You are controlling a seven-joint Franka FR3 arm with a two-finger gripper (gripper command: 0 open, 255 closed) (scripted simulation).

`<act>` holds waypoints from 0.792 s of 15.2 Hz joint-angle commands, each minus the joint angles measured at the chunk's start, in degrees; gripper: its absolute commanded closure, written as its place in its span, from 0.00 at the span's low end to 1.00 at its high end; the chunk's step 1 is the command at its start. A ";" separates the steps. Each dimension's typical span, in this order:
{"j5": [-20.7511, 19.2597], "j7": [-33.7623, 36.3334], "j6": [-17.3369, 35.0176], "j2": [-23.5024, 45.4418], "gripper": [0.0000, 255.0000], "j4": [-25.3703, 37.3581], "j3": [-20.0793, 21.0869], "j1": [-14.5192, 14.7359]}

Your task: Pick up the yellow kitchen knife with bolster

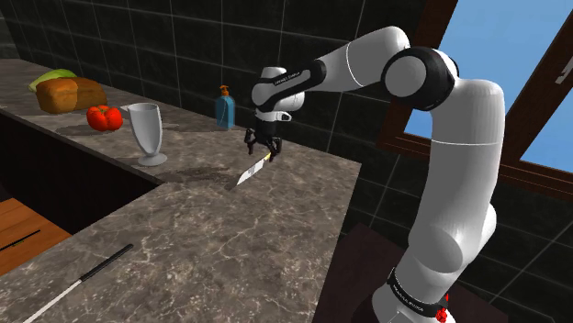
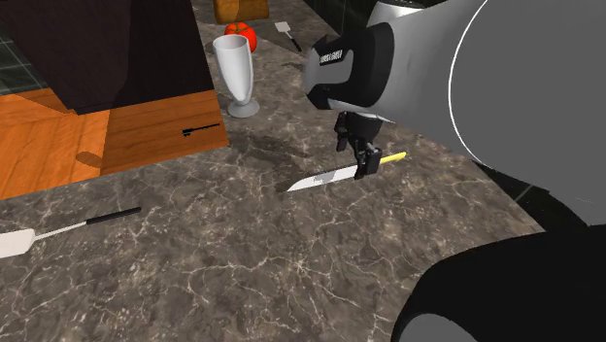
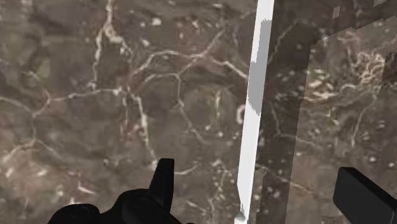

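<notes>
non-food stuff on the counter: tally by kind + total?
Yellow-handled knife: 1
Black-handled utensils: 2, the second beside the tomato
White goblet: 1
Blue bottle: 1
Total: 5

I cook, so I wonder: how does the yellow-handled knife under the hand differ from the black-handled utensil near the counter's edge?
The yellow-handled knife has a yellow grip; the black-handled utensil has a black one and looks longer and slimmer. The knife lies between the hand's open fingers; the utensil lies far from it. Both rest on the counter.
</notes>
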 commanded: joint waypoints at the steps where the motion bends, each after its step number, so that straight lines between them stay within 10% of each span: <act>1: 0.09 0.61 1.09 1.38 0.00 0.48 -0.21 -0.02; 8: -0.03 0.42 4.64 3.43 0.00 -1.03 -0.29 0.08; 9: -0.03 0.42 4.57 3.41 1.00 -0.99 -0.29 0.08; 12: -0.02 0.42 4.55 3.36 1.00 -1.01 -0.29 0.07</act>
